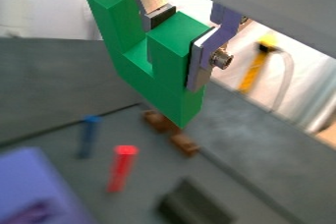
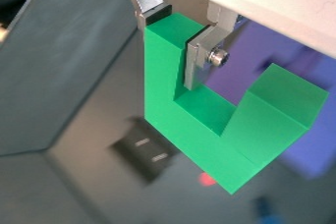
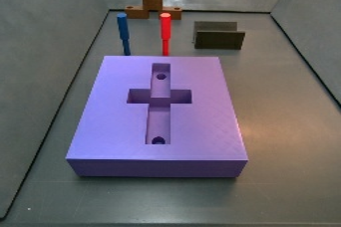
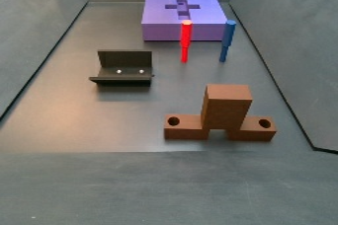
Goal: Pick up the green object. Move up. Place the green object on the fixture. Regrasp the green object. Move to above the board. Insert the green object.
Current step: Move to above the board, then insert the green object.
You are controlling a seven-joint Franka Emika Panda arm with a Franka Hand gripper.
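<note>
1. Gripper (image 1: pixel 178 33) is closed on one prong of the bright green blocky U-shaped piece (image 1: pixel 147 56), held high in the air; neither side view shows them.
2. Below the gripper lie the dark olive-brown slotted fixture (image 1: pixel 197 206) and the large purple slab board (image 1: pixel 33 189).
3. I judge the green piece rigid, light and smooth, so it may slip or turn.
4. Holding flat prong faces seems the safest.

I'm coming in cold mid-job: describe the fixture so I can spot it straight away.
Start from the big purple board with the cross cutout. Beyond its far end stand a blue peg and a red peg; the fixture sits beside the red one. It is a low dark L-shaped bracket, unlike the taller brown stand. The tool holds the green object, seen in the wrist views.
</note>
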